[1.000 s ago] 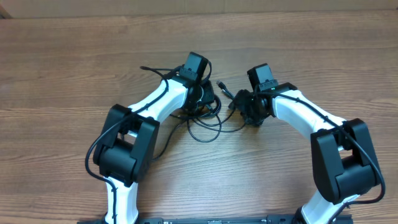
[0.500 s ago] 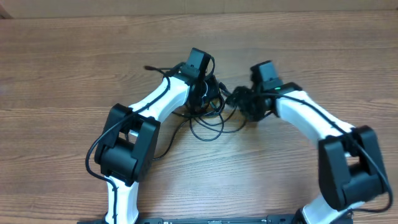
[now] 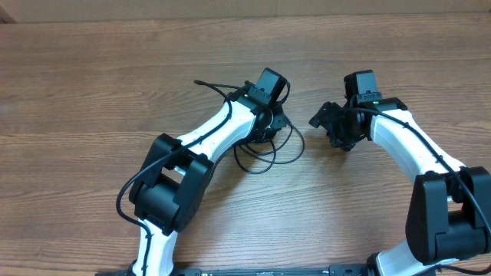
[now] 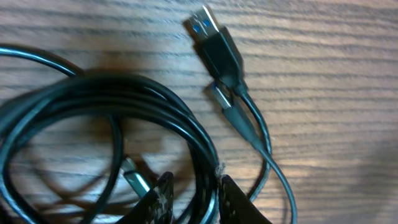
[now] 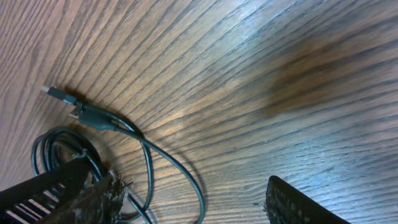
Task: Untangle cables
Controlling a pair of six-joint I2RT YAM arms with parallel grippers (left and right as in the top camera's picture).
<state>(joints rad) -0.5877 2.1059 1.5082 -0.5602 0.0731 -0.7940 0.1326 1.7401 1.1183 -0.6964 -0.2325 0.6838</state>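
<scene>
Cables [image 3: 265, 151]: thin, black, gathered in loose overlapping loops, lying flat on the wood. Slack loops spill out toward 3 and 6 o'clock of the bundle. Two plug ends lie side by side at 1 o'clock of the coil: a USB plug [image 4: 214, 40] with blue insert and a smaller connector [image 4: 222, 96]. Still entangled.

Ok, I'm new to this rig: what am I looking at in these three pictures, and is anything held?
A white left arm and right arm work at a wooden table. The overhead picture looks down from above; the other two come from a camera on each wrist. Thin black cables lie tangled on the table, one USB plug lying loose. The left gripper is closing on a few strands of the bundle. The right gripper stands open nearby, holding nothing.
</scene>
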